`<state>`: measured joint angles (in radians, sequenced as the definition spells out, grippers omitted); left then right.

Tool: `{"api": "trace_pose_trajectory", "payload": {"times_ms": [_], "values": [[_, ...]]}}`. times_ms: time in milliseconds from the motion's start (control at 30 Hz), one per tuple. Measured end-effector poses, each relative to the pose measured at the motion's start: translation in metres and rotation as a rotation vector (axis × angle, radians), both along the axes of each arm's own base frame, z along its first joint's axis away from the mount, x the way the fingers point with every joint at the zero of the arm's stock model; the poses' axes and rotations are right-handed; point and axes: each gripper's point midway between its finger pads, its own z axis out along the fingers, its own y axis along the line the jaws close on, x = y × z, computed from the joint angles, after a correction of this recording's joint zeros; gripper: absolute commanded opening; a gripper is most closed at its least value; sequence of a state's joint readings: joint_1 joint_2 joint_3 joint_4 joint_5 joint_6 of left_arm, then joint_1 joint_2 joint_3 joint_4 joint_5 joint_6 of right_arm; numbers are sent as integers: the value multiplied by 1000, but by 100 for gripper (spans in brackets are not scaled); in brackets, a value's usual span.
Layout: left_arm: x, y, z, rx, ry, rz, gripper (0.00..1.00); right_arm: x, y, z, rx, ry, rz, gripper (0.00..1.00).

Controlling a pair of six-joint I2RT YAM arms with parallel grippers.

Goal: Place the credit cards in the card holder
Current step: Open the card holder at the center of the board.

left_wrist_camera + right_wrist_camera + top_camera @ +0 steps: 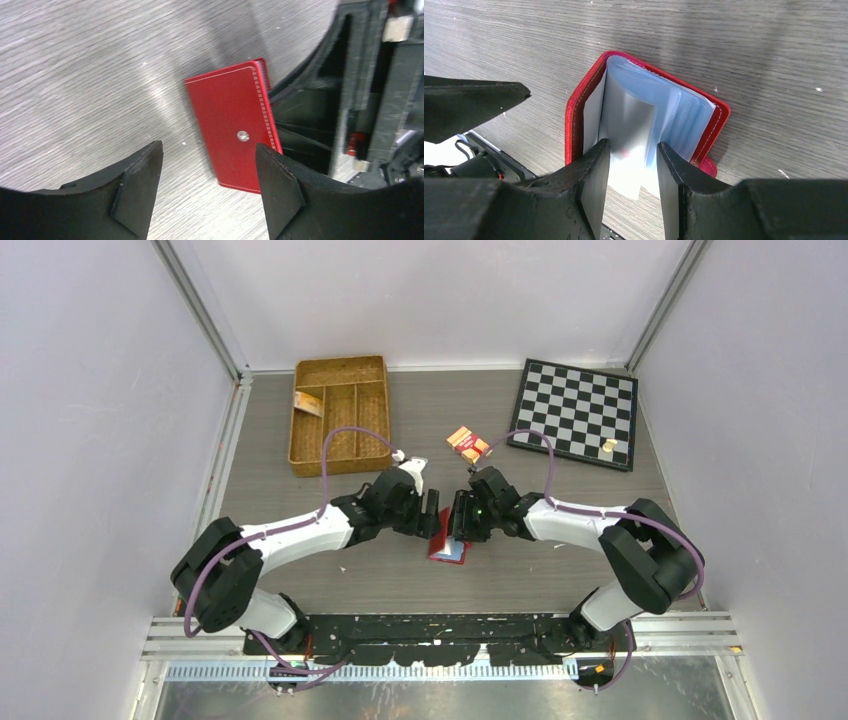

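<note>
1. While hanging released, pads spread wide and grasping nothing: left claw (207, 152), just over the closed red face of the card holder (227, 115), snap stud showing between the pads.
2. Facing it tip to tip: right claw (633, 146), on the holder's open side, fingers set either side of one raised clear sleeve (626, 120); clenched on it or merely straddling it, cannot tell.
3. Directly under both claws: one card holder, part-open on the table (380, 585), red cover outside, a fan of bluish clear sleeves inside; sleeve count and contents too blurred to tell.
4. Just beyond the right claw, farther up the table: one orange-and-red pack (467, 443), lying alone.
5. Well beyond the left claw and off to its left: one wicker tray (340, 361), divided; in its leftmost compartment, flat tan-orange credit cards (307, 402), number too small to count.
6. Far beyond the right claw, to its right: one chessboard (575, 410), with one small tan piece (608, 445) on it near the right edge.
</note>
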<state>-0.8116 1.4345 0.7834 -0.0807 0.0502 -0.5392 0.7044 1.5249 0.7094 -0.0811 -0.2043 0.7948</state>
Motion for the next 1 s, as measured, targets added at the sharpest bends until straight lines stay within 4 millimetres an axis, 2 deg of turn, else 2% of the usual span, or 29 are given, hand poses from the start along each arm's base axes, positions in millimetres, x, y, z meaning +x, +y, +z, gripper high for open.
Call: {"api": "trace_pose_trajectory", "payload": {"times_ms": [133, 267, 567, 767, 1000], "values": [[2, 16, -10, 76, -1, 47, 59, 0, 2, 0, 15, 5, -11, 45], [4, 31, -15, 145, -10, 81, 58, 0, 3, 0, 24, 7, -18, 47], [-2, 40, -5, 128, -42, 83, 68, -1, 15, 7, 113, 9, -13, 47], [-6, 40, 2, 74, -45, 70, 69, 7, 33, 21, 216, -10, -12, 41], [-11, 46, 6, -3, -21, 61, 73, 13, 46, 26, 292, 0, -22, 41]]}}
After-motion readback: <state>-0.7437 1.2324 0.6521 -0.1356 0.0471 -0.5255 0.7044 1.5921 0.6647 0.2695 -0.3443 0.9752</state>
